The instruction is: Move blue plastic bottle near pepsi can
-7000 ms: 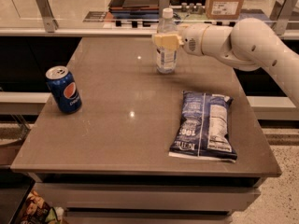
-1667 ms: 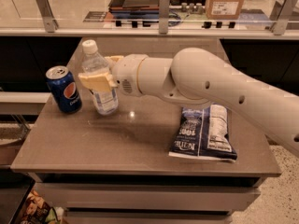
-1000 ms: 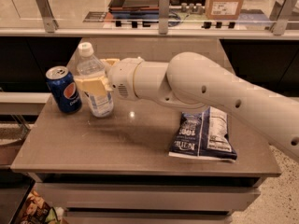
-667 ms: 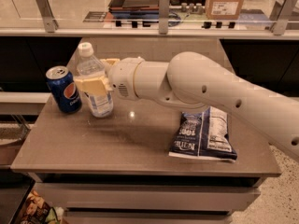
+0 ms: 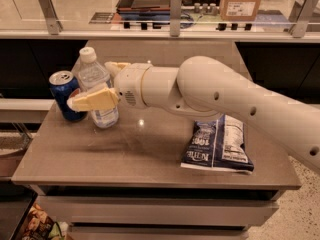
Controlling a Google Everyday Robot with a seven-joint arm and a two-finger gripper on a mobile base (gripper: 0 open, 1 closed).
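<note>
The blue plastic bottle (image 5: 95, 75), clear with a white cap, stands upright on the brown table (image 5: 125, 151) at its left side. The pepsi can (image 5: 64, 95) stands just left of it, almost touching. My gripper (image 5: 90, 85) reaches in from the right at the bottle. Its tan near finger (image 5: 93, 99) lies across the bottle's front, slightly off it, and the far finger (image 5: 115, 66) is behind the bottle. The fingers look spread, so the gripper is open around the bottle.
A flat dark-blue chip bag (image 5: 218, 145) lies on the right part of the table, under my arm (image 5: 225, 96). Behind the table runs a counter with metal posts (image 5: 175, 6) and a cardboard box (image 5: 242, 1). The table's left edge is close to the can.
Earlier I carried the bottle from the table's back to beside the can. Since 0.7 s ago the near finger has moved away from the bottle; the bottle stays in place.
</note>
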